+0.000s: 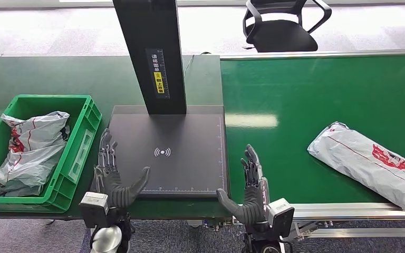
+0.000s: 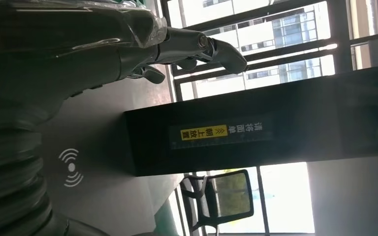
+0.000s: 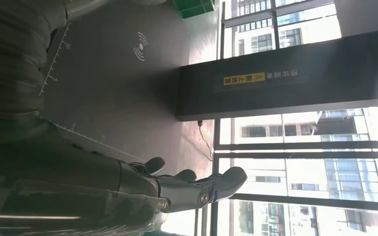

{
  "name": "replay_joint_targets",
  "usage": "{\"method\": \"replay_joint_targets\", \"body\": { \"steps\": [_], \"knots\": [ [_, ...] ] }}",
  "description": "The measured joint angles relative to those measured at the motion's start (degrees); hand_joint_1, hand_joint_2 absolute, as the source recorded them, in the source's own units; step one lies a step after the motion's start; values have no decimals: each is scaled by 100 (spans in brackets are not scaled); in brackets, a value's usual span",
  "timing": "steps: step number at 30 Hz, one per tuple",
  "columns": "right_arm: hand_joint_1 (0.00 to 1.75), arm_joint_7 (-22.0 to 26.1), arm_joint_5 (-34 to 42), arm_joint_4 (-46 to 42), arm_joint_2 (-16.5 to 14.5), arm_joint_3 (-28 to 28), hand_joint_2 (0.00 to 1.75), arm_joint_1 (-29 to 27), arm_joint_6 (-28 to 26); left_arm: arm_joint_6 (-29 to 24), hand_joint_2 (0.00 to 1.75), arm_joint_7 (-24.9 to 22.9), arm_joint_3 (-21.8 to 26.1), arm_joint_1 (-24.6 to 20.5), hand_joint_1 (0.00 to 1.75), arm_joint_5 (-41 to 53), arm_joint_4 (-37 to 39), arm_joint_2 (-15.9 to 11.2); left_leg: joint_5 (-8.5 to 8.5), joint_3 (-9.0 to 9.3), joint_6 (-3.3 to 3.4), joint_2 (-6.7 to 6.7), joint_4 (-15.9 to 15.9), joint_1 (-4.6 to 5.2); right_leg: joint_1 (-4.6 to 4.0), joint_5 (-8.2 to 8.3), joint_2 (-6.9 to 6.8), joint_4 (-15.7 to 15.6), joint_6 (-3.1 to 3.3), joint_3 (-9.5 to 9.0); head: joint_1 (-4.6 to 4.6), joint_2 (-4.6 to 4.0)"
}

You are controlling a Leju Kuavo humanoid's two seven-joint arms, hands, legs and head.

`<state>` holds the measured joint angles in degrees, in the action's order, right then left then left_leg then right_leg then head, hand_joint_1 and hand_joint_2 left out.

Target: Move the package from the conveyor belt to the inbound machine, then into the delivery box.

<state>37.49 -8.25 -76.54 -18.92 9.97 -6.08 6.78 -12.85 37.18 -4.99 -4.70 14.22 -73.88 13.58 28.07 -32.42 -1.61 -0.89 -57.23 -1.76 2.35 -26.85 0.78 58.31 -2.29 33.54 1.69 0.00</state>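
The inbound machine (image 1: 167, 153) is a dark flat scanning plate with a white wireless mark at its middle and a black upright column (image 1: 153, 55) rising from its far edge; the column bears a label with a yellow patch. The plate sits on a green surface (image 1: 58, 76).

The left hand (image 1: 113, 176) hovers at the near left corner of the inbound machine, fingers spread apart and holding nothing, its thumb reaching over the plate's edge. The right hand (image 1: 249, 184) hangs just off the machine's near right corner, over the edge of the conveyor belt (image 1: 316, 89), fingers likewise apart and empty.

The package (image 1: 370, 163), a grey-white plastic mailer bag with red printing, lies flat on the green conveyor belt well to the right of the inbound machine, near the belt's front rail, apart from both hands.

To the left of the inbound machine stands the delivery box (image 1: 87, 124), a green plastic crate, with another grey mailer bag (image 1: 31, 150) lying crumpled inside it.

Beyond the belt, behind the machine's column, stands a black office chair (image 1: 282, 26) on a pale floor.
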Motion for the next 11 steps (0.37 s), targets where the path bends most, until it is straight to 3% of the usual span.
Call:
{"method": "replay_joint_targets", "body": {
  "steps": [11],
  "knots": [
    [0,63,169,427,83,214,175,232,-125,-334,175,84,-47,-496,0,-195,198,-10,0,1,1,1,-1,1,1,0,0,0,0,1,-1,0]
  ]
}}
